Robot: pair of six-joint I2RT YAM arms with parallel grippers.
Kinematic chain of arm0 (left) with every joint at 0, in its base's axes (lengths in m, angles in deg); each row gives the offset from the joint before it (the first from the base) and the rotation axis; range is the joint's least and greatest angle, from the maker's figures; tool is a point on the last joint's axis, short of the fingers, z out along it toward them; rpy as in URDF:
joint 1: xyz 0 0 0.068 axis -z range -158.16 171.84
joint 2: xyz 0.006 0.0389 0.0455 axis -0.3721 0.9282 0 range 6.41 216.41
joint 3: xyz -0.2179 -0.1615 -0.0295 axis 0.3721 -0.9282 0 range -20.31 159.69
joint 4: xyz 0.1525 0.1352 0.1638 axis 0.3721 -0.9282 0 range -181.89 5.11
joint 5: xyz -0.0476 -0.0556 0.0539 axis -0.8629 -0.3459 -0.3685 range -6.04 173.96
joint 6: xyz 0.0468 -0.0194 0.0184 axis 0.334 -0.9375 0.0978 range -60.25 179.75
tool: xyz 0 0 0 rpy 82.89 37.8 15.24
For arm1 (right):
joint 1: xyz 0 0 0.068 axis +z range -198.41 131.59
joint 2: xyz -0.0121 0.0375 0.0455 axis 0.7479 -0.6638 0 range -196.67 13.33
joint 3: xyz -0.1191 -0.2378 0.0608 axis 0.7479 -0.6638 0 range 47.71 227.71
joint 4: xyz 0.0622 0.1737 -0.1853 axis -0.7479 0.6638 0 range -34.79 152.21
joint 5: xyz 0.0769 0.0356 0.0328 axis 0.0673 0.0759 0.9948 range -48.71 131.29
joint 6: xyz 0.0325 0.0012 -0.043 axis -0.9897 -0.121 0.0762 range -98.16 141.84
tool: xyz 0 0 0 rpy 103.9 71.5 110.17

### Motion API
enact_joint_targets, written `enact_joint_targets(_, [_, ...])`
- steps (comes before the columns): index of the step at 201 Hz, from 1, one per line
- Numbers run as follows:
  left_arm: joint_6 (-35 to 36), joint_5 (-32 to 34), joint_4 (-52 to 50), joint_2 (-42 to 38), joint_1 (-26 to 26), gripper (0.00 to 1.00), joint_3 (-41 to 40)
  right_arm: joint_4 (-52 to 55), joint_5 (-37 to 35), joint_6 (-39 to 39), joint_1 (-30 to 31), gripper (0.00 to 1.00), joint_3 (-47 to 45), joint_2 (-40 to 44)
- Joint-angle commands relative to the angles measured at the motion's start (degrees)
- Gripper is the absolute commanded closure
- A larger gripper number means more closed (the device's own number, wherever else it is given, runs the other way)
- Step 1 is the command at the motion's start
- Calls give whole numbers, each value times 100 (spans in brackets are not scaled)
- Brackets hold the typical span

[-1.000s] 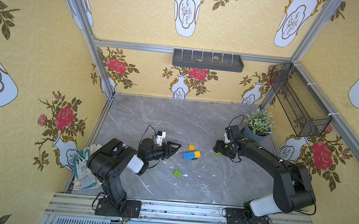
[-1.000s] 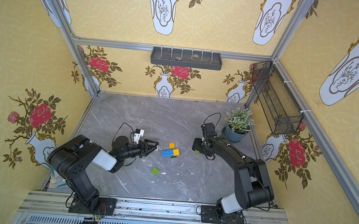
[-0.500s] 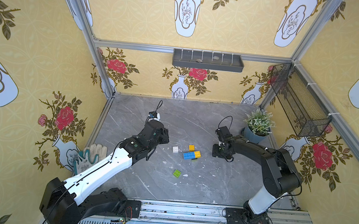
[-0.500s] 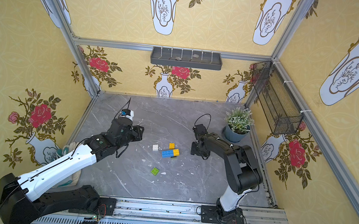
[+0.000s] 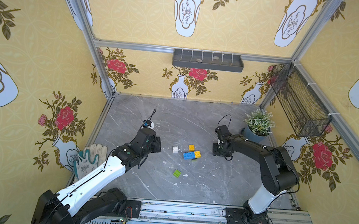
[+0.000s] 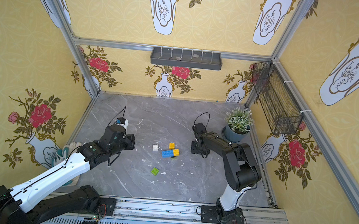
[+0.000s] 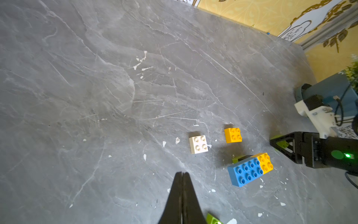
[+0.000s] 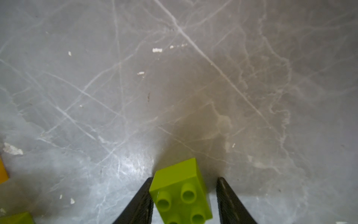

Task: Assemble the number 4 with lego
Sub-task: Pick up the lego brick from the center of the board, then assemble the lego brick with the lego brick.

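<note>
Left gripper [image 7: 182, 174] first: fingers pressed flat together, nothing between them, poised over bare grey table [image 7: 96, 97] near the white brick [image 7: 198, 144]. A second ago this arm was folded low on itself with its jaws spread right where that white brick now lies. Now the arm is stretched long from its base, and the brick sits out in the open, studs up.

Over to the right gripper [image 8: 184, 178]: jaws parted around a lime green brick [image 8: 177, 172]. One finger is against its side and a sliver of table shows at the other, so it straddles rather than clamps. The brick is studs up and a little askew between the fingers. A second ago it could be seen in the top views beside the fingertips; now the gripper covers it there, and the arm behind has drawn its elbow in.

Between the two arms, mid-table, lies the number 4 cluster [image 5: 191, 155], right where it was a second ago. It is a long blue brick [image 7: 245, 171], two rows of four studs, with a yellow square [image 7: 265, 162] at one end and a green piece [image 7: 236, 159] peeking out from underneath. Studs up. Its long axis runs across the table from arm to arm, slightly slanted, blue end toward the left arm and yellow end toward the right. A single yellow brick [image 5: 191, 147] sits just behind it, apart. A loose green brick [image 5: 177, 173] lies well nearer the bases.
</note>
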Motion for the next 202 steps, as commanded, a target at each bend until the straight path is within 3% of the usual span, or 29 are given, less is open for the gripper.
enact_joint_targets(1, [-91, -377, 461, 11, -24, 100, -89, 5, -132, 60, 14, 51, 24, -55])
enact_joint_targets(13, [-252, -457, 380, 91, -59, 100, -49, 12, -155, 68, 26, 52, 24, -63])
enact_joint_targets(45, [-337, -708, 379, 230, -71, 88, -38, 44, -220, 71, 61, 51, 71, -65])
enact_joint_targets(95, [-358, -1047, 480, 441, -88, 85, -58, 132, -326, 83, 165, 51, 180, -56])
enact_joint_targets(147, [-382, -1184, 618, 526, -88, 84, -120, 174, -283, -79, 185, 72, 147, -66])
enact_joint_targets(166, [-388, -1340, 747, 641, -88, 77, -198, 186, -196, -157, 193, 75, 152, -53])
enact_joint_targets(202, [-623, -1942, 1178, 1117, -88, 54, -359, 469, -295, -409, 367, 77, 218, 395])
